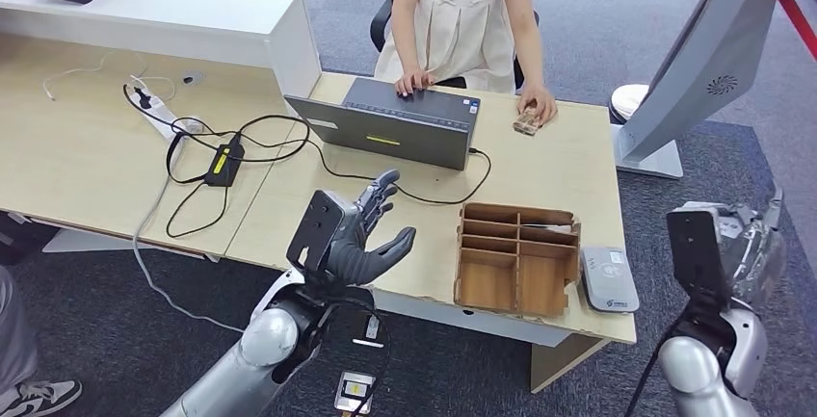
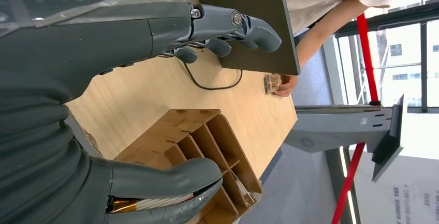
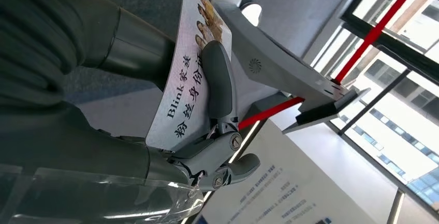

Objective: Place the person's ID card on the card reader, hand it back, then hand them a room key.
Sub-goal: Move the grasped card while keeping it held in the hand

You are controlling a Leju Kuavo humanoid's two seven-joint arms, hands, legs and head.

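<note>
The left hand [image 1: 361, 234] hangs over the near edge of the desk [image 1: 540, 162] in the lower middle of the head view, fingers spread and curved, nothing in them. Just to its right stands the wooden organizer [image 1: 515, 258], and touching that box's right side lies the grey card reader [image 1: 609, 279] at the desk's lower-right corner.

Over at the lower right, off the desk's edge, the right hand [image 3: 207, 131] shows clearly in its wrist view: it pinches the ID card [image 3: 189, 79], a pale printed card with small portraits, one finger pressed flat across its face. The card sits well apart from the reader, out beyond the desk.

At the top centre, a person [image 1: 462, 13] sits behind the laptop [image 1: 395, 128], one hand on its keys, the other resting on a small object [image 1: 526, 123].
</note>
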